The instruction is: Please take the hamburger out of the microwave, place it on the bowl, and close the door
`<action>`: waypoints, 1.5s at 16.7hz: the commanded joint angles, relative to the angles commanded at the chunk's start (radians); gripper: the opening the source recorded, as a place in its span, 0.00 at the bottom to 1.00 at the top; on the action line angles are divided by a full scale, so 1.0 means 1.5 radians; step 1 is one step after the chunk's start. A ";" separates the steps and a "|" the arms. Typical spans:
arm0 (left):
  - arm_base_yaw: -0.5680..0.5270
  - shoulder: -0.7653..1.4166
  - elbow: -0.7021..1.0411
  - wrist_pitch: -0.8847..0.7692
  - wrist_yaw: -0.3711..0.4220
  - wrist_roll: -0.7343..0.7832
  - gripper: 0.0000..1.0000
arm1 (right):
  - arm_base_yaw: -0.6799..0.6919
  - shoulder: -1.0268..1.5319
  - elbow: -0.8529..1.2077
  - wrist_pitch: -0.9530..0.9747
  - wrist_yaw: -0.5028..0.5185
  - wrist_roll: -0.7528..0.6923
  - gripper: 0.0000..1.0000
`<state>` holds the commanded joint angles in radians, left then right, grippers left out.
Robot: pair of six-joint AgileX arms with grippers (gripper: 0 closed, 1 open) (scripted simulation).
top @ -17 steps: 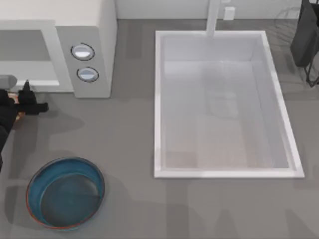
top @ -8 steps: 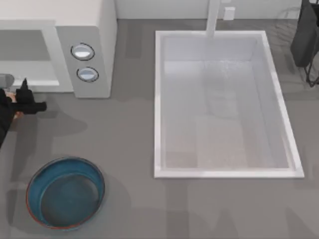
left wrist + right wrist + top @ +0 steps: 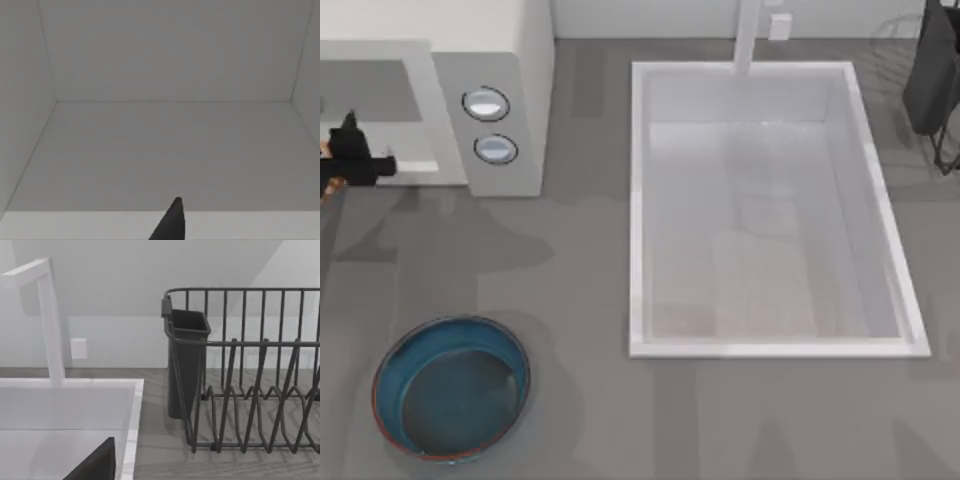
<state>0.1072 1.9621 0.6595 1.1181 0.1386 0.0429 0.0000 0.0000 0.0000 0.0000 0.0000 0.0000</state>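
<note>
**Left tool at the microwave mouth**

Our left tool (image 3: 355, 165), black and two-fingered, sits at the front lip of the large white boxy microwave (image 3: 500, 60), pointed into its bare grey cavity (image 3: 170, 145). We cannot tell whether it is spread or pinching. An orange-brown fleck beside it may be the hamburger. The round blue-teal bowl (image 3: 390, 385) waits empty on the grey bench (image 3: 580, 300). Our right arm is parked near the dark wire dish rack (image 3: 250, 370).

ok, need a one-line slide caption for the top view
Left gripper at the microwave cavity mouth; empty blue bowl waits on the table in front, sink to the right.
</note>
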 joint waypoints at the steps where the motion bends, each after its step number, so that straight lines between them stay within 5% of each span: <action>1: 0.000 -0.023 0.000 -0.024 0.000 0.000 0.00 | 0.000 0.000 0.000 0.000 0.000 0.000 1.00; 14: -0.018 -0.086 0.023 -0.143 -0.014 0.065 0.00 | 0.000 0.000 0.000 0.000 0.000 0.000 1.00; 19: -0.077 -0.087 0.103 -0.331 -0.058 0.296 0.00 | 0.000 0.000 0.000 0.000 0.000 0.000 1.00; 25: -0.186 -0.074 0.242 -0.679 -0.142 0.730 0.00 | 0.000 0.000 0.000 0.000 0.000 0.000 1.00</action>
<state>-0.1724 1.8511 1.0226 0.0999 -0.0744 1.1375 0.0000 0.0000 0.0000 0.0000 0.0000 0.0000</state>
